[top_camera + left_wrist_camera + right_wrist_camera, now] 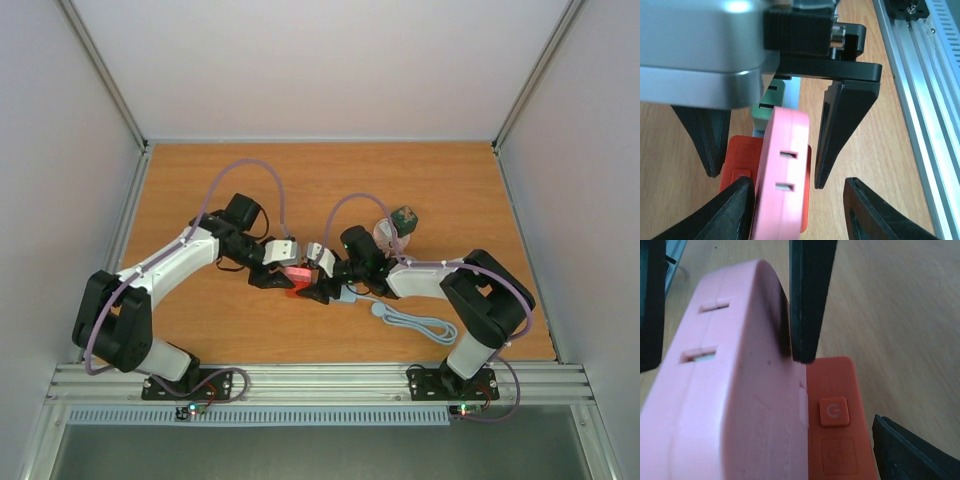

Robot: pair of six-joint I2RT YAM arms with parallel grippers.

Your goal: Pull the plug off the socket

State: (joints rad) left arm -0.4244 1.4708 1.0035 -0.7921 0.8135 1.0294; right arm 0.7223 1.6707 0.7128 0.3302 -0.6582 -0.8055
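A pink socket block with two slots is joined to an orange plug that has a power button, at the table's middle. Both grippers meet over it. In the left wrist view my left gripper is open. Its left finger lies against the pink block and the orange plug, its right finger stands apart. My right gripper is open and straddles both pieces. In the right wrist view one of its fingers shows just beside the orange plug; the other shows at the left edge, beside the pink block.
A grey coiled cable lies on the table in front of the right arm. A green block and a clear piece sit behind the right wrist. A metal rail runs along the near edge.
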